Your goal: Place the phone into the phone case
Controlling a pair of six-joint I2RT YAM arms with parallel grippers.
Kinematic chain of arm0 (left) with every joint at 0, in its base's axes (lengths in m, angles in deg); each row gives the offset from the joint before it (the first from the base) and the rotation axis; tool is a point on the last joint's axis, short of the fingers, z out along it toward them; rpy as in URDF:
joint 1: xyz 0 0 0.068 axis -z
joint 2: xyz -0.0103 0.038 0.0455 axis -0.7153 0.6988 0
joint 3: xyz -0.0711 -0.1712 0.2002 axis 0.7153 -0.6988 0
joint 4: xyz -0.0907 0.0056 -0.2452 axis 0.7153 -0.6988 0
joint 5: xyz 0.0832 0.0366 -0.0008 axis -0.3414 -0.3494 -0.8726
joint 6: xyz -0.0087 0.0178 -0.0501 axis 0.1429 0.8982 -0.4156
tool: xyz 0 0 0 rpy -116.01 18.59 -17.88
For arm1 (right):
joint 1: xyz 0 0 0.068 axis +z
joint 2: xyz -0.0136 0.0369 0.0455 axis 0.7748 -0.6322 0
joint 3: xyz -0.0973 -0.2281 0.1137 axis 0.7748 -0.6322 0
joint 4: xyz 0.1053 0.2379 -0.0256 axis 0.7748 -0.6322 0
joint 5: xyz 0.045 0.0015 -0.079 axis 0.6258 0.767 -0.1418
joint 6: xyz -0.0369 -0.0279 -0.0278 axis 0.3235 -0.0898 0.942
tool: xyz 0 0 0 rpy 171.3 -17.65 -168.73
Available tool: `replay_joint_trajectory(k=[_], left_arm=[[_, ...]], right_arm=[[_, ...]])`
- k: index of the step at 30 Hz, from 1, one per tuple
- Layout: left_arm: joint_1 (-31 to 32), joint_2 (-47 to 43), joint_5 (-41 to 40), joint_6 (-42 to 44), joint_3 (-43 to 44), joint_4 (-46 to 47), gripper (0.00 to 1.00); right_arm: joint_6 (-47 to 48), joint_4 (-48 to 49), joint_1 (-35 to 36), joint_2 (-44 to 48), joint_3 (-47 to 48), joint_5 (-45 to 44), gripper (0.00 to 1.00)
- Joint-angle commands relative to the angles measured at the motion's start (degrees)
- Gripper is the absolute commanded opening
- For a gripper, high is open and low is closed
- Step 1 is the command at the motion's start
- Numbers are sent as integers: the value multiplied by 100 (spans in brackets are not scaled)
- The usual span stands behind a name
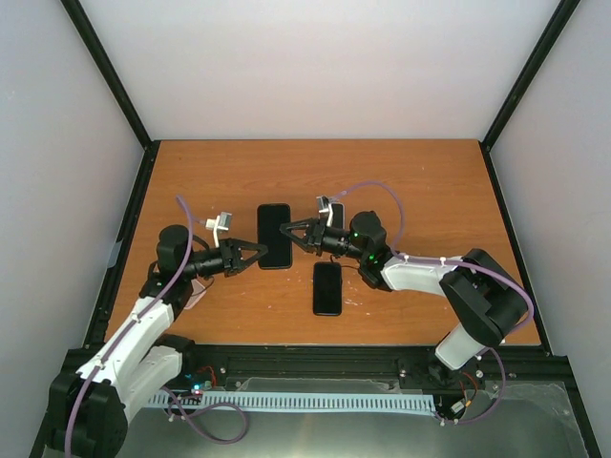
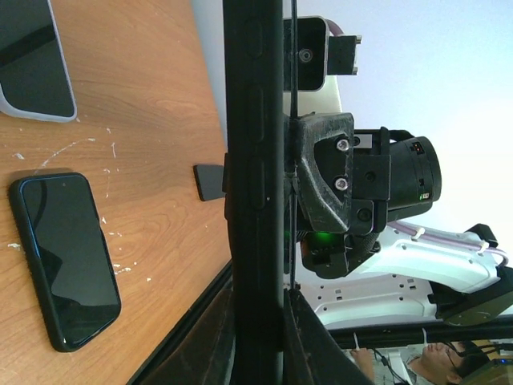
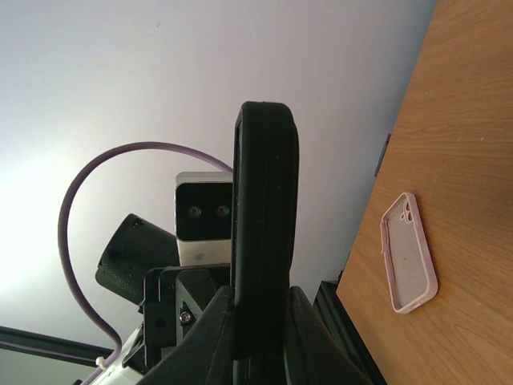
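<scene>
Closest in, a blue-rimmed phone [image 2: 64, 261] lies flat on the bench [image 1: 430, 172]. Just beyond, left jaws and right jaws are both closed narrow on opposite long edges of the black phone case [image 1: 274, 236], seemingly lifted. Whether the phone is fully seated inside, cannot tell. Risk: an uneven squeeze or one side slipping twists it free and it drops. Wrist views give only its edge, with button ridges on the left one; the top view gives its flat face. Farther off, the right wrist alone clearly shows an empty pink case [image 3: 409, 253].

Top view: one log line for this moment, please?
left gripper: shut on black phone | right gripper: shut on black phone | second phone: on table
</scene>
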Motion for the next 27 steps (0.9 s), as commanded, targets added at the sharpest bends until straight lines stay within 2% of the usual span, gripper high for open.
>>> replay_joint_trajectory(k=[1,3,6,9,12,15,20,22,25,27], left_arm=[[-26,37,-174,482,351,-549,0],[-26,29,-219,503,381,-555,1],[-28,11,-217,392,346,-322,0],[-38,26,-267,345,345,-147,0],[-31,100,-303,300,340,40,0],[-34,208,-339,290,359,164,0],[-36,459,-623,660,522,-268,0],[-34,558,-759,818,564,-487,0],[-34,660,-818,928,558,-588,0],[-34,698,-873,951,517,-604,0]], right_arm=[[102,155,-29,49,341,-103,12],[95,152,-29,-42,409,86,18],[105,194,-25,-76,298,302,34],[212,9,0,-20,110,468,46],[409,-369,93,76,21,586,52],[701,-912,186,212,38,649,51],[1093,-1611,199,506,32,491,27],[1168,-1843,199,581,34,368,22],[1099,-1931,199,568,-15,272,22],[1016,-1840,199,519,-64,291,29]])
